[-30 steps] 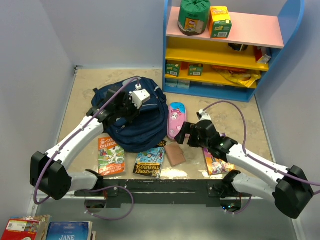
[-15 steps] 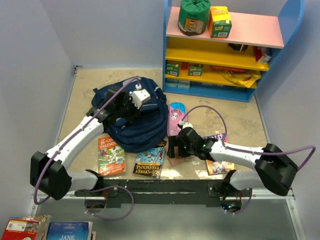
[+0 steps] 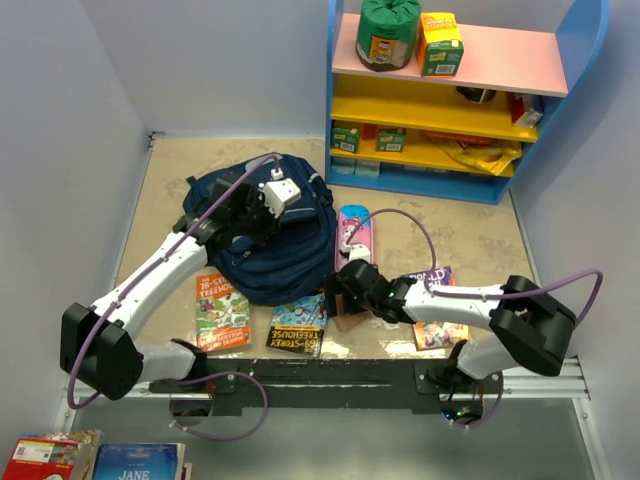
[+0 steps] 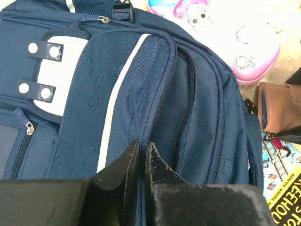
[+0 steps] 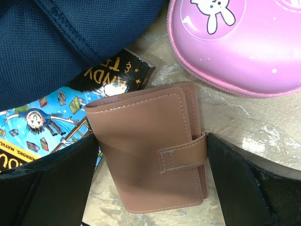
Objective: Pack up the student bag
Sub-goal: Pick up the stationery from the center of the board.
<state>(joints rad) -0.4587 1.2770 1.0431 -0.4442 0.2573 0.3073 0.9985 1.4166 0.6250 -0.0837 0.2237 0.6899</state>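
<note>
The student bag [image 3: 295, 255], a navy backpack with white patches, lies at the table's left centre and fills the left wrist view [image 4: 141, 70]. My left gripper [image 3: 250, 215] is on its top, its jaws [image 4: 142, 149] pinched shut on a fold of the blue fabric. A brown wallet [image 5: 150, 150] lies flat on the table by the bag's lower right edge; it also shows in the top view [image 3: 350, 320]. My right gripper [image 3: 345, 298] is open and low over it, one finger on each side of the wallet [image 5: 151, 141].
A pink pencil case [image 3: 355, 232] lies just beyond the wallet. A black-and-blue book [image 3: 300, 325] lies partly under the bag, an orange book [image 3: 222, 310] to its left, and another book [image 3: 435, 322] under my right arm. A blue shelf unit [image 3: 450, 100] stands at the back right.
My right gripper has swung left from beside the pencil case and come down over the brown wallet. The left arm and the bag have not moved.
</note>
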